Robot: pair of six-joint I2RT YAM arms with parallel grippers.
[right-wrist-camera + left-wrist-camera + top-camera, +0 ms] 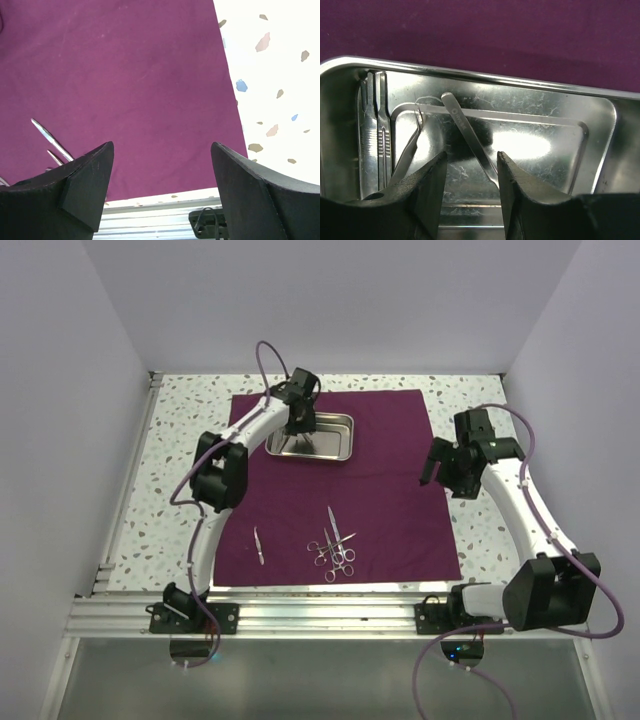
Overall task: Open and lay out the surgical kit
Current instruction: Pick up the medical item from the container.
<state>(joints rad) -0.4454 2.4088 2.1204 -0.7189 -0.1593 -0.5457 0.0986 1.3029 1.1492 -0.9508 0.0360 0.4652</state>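
The maroon cloth (pixel 390 500) lies flat and unfolded on the speckled counter (pixel 480 390), and everything else is placed from it.

Near the cloth's left, close to its near edge, a single pair of tweezers (pixel 258 544) lies on the fabric. The left arm reaches over the cloth's left half toward its far side, where the shiny steel tray (pixel 350 435) sits on the fabric, left of the cloth's middle.

The left end effector (pixel 471 165) points down into the tray. Its two dark fingers are parted, one on each side of a slim flat instrument (pixel 467 132) lying slantwise on the tray floor. There is a gap on the left side of the instrument, and its lower end runs against the inner edge of the right finger. It is straddled, not clamped. Two flat ribbed handles (pixel 375 135) lie along the tray's left wall in the wrist view, with a thin bent-tipped tool (pixel 412 145) beside them.

Near the cloth's middle, toward its near edge, a cluster of ring-handled scissors and forceps (pixel 335 545) lies on the fabric, points aimed away from the arms.

The right end effector (pixel 162 150) hangs above the cloth's right edge. Its fingers are spread wide and hold nothing. Below them is bare fabric, with pale counter to the right.

An aluminium rail (pixel 320 615) runs along the cloth's near edge.
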